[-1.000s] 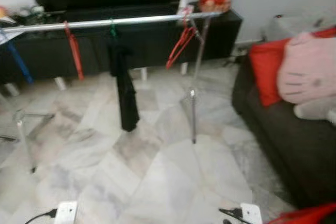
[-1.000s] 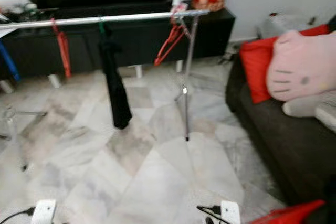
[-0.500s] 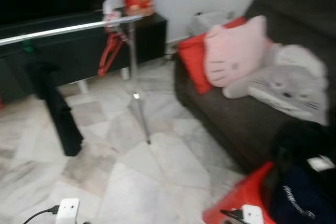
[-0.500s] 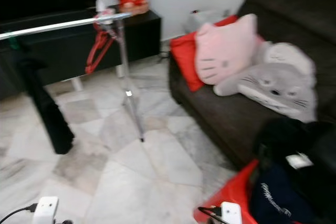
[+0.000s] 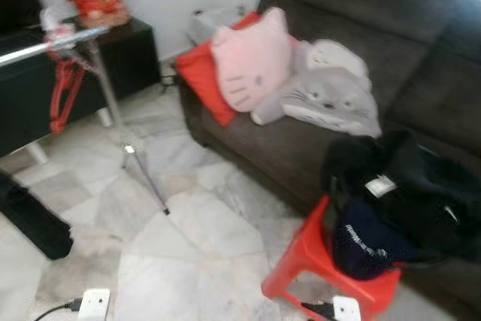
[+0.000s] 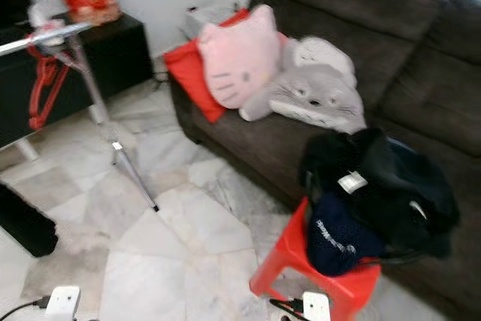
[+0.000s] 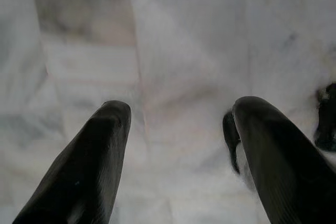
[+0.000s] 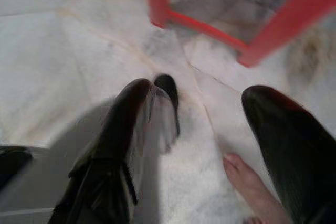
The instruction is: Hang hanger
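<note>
Right wrist view: red stool (image 8: 220, 19) legs; left wrist view: marble floor (image 7: 184, 51)

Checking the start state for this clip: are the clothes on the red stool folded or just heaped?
Heaped. The dark clothes lie in a loose, crumpled mound, on the red stool in front of the sofa.

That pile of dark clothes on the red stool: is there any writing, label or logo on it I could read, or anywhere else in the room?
White print on the navy garment: there, but too blurred to read.
White tag on the black clothes: no legible text.
Red stool, pink cat cushion, grey plush, red hanger: no writing seen.
</note>
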Motion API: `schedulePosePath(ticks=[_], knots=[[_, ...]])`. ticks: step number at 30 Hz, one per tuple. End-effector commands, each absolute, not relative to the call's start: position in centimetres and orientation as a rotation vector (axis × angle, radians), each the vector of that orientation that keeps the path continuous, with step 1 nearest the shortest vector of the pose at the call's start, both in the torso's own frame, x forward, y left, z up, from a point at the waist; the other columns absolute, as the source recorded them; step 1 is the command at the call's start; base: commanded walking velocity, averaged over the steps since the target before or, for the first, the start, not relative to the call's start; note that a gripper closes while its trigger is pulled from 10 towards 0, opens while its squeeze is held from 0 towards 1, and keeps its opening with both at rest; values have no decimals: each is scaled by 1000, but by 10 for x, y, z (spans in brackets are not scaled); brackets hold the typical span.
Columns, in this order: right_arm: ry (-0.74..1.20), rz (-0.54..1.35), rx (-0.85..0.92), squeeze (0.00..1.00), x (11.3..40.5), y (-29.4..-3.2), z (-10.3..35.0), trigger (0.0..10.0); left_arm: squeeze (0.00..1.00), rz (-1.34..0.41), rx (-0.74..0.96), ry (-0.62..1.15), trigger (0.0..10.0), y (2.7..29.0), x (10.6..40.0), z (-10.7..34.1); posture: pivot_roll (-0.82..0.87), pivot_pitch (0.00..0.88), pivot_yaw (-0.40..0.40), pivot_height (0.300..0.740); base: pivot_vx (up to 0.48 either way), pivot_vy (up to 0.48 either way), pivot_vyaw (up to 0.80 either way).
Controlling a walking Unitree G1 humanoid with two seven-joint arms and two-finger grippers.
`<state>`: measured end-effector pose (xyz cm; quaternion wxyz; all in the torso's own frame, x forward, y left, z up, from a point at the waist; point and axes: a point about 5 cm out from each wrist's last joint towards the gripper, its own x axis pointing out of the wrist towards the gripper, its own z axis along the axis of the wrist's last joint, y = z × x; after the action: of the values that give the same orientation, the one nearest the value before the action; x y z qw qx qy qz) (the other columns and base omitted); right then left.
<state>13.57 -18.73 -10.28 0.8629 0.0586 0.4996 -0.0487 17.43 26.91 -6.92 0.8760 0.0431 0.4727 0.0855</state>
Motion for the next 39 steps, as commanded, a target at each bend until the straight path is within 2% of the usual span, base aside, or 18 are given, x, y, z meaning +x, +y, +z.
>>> schedulePosePath(ticks=[1,16,30,33,39], knots=[[1052,-106,124,0,135,-189,-103,10000,0,177,108,1011,10000,272,167,-72,-66,56,-2,740,0,0,-731],[1047,-115,118,0,135,-202,-101,10000,0,164,113,1010,10000,268,167,-73,-71,44,1,740,0,0,-731],[1049,-97,123,0,140,-186,-102,10000,0,158,110,1009,10000,265,166,-74,-69,25,5,740,0,0,-731],[1045,-100,123,0,141,-189,-101,10000,0,158,109,1010,10000,265,166,-75,-68,25,4,740,0,0,-723],[1036,-123,119,0,135,-208,-100,10000,0,156,108,1010,10000,263,165,-75,-68,32,3,740,0,0,0]])
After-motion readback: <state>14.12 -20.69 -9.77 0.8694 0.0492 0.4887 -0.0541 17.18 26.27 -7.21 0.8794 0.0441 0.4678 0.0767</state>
